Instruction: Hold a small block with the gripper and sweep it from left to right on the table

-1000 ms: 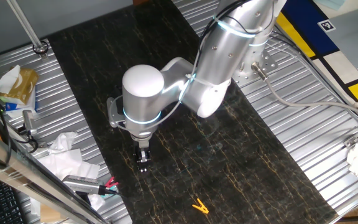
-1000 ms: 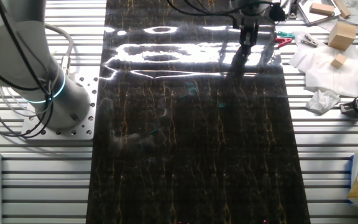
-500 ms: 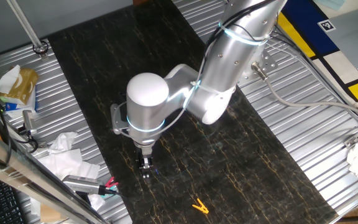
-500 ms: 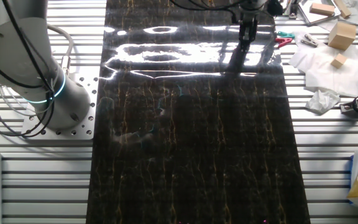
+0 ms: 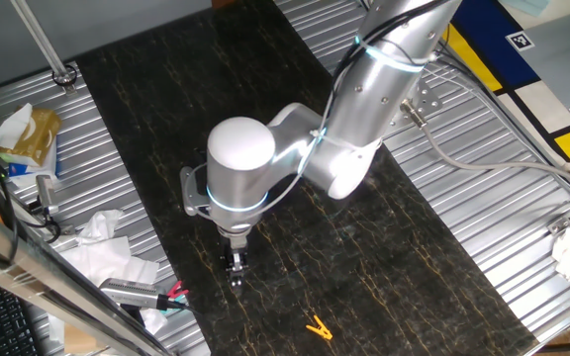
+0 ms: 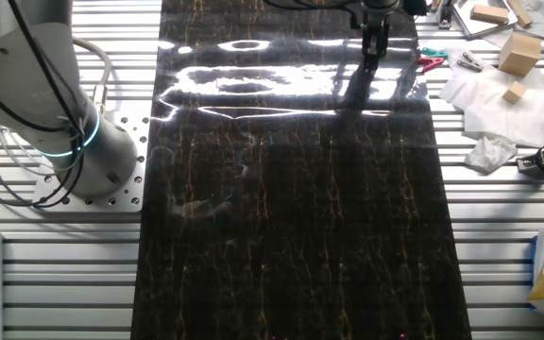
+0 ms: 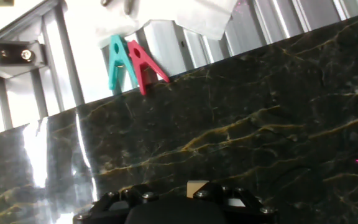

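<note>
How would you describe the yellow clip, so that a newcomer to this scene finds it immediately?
Start at the long dark table with gold veins. The yellow clip lies alone on that slab, near the edge closest to this fixed camera, apart from the gripper. The red clip and the teal clip lie together at the slab's edge instead.

The small black two-finger gripper [image 5: 235,271] points down at the long dark gold-veined marble-like table [image 5: 146,119], near its edge, with the tiny tan wooden block [image 7: 196,188] between its fingers. A yellow clothespin-like clip [image 5: 317,327] lies on the slab nearby. Teal and red clips [image 7: 131,62] rest just beyond the slab's edge on the ribbed silver metal surround [image 7: 272,18].
</note>
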Available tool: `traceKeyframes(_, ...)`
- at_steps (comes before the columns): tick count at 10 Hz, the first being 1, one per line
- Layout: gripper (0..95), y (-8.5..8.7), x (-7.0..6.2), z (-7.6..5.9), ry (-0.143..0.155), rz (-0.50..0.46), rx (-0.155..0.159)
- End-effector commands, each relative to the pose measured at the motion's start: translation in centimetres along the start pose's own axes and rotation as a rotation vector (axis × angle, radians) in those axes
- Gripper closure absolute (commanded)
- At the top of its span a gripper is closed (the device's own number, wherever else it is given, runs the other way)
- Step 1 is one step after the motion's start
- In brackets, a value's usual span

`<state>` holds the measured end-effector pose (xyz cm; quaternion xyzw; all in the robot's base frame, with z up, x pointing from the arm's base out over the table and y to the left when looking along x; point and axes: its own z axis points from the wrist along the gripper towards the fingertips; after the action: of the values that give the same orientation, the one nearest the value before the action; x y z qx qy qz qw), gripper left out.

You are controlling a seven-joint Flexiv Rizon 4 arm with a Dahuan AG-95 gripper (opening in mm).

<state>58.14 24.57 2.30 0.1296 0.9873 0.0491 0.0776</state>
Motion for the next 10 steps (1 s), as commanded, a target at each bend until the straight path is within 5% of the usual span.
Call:
traceKeyframes(1,38.0,0.2,0.1,0.0,-0.001,0.0,-0.001)
traceKeyframes(5,38.0,0.3,0.1,-0.2,-0.004,-0.003,0.023)
traceKeyframes(6,57.0,0.2,0.1,-0.2,-0.009,-0.004,0.04)
traceKeyframes(7,57.0,-0.2,0.0,-0.4,-0.01,-0.006,0.05)
traceKeyframes(10,57.0,-3.1,-0.6,-2.4,0.01,-0.054,0.061)
